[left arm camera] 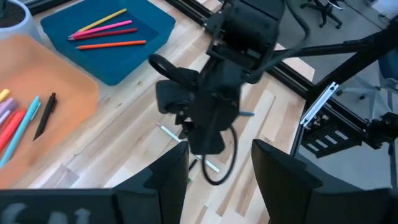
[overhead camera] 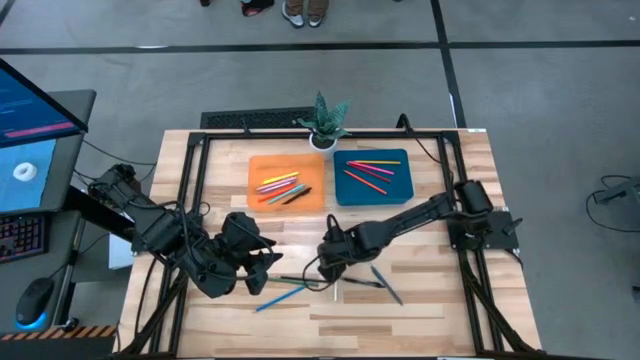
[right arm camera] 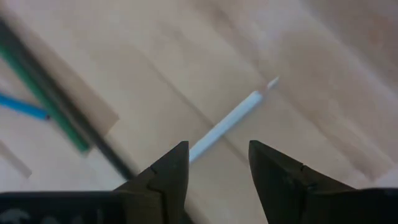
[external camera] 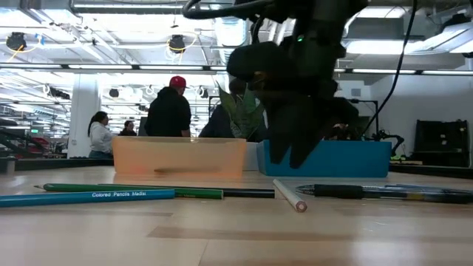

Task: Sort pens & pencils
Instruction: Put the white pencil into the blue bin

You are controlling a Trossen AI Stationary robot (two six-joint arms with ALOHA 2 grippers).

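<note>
Several loose pens & pencils lie flat on the wooden table near its front: a white pencil [right arm camera: 233, 118], a green pencil [external camera: 133, 190], a blue pencil [external camera: 96, 196], a black pen [external camera: 369, 192] and a grey pen [overhead camera: 388, 285]. My right gripper [right arm camera: 217, 152] hangs open just above the white pencil, fingers pointing steeply down, nothing between them. Left of it, my left gripper [left arm camera: 219, 155] is raised and open, holding nothing. An orange tray [overhead camera: 262, 165] and a blue tray [overhead camera: 400, 190] each hold several coloured sticks.
A small potted plant [overhead camera: 325, 120] stands at the far edge between the two trays. Black frame rails [overhead camera: 195, 180] run along the table's left, right and far sides. Bare wood lies along the near edge. People stand in the room beyond the table.
</note>
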